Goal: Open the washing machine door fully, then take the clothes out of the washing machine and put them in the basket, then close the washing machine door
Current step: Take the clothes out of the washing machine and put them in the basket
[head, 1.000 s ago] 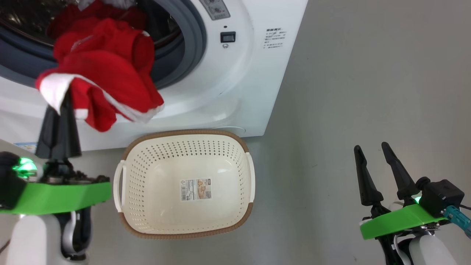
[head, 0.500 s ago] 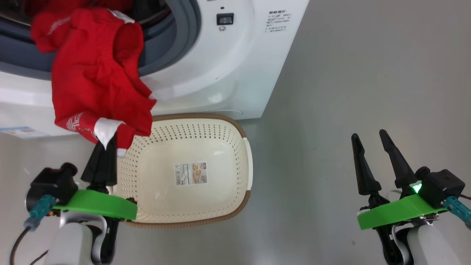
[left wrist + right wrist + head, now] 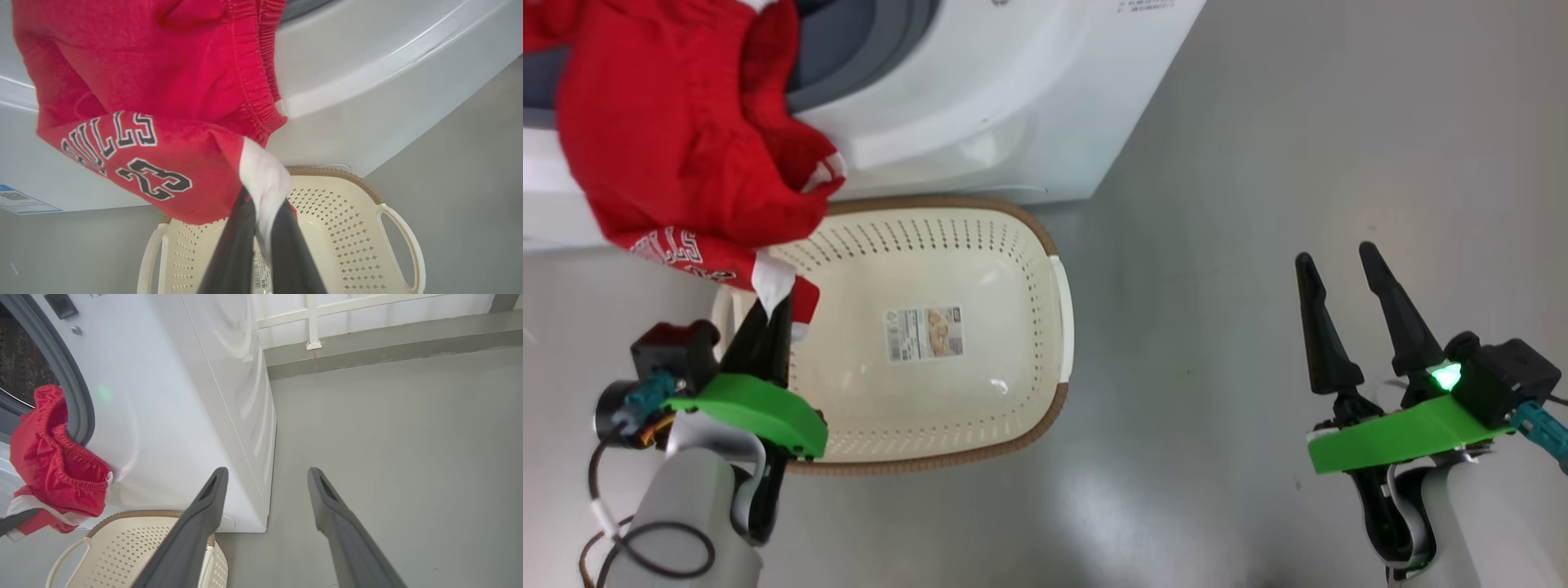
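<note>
The red clothes (image 3: 670, 139) spill from the mouth of the white washing machine (image 3: 980, 106) and hang over the cream basket (image 3: 1058, 327) on the floor in front. My left gripper (image 3: 769, 300) is shut on the garment's white trim above the basket's left end. In the left wrist view the left gripper (image 3: 261, 208) pinches that white trim, with the red cloth (image 3: 163, 102) stretched up to the machine. The right gripper (image 3: 1335, 261) stands open and empty, well to the right over bare floor. The washing machine door is out of view.
The basket holds only a sticker (image 3: 923, 332) on its bottom. Grey floor (image 3: 1298, 122) stretches to the machine's right. In the right wrist view, a low white rail and kerb (image 3: 367, 343) run behind the machine (image 3: 184, 396).
The head camera has tilted down. My left gripper has drawn the red garment down and out of the drum, from the machine's front to above the basket's left end. The right arm has barely moved.
</note>
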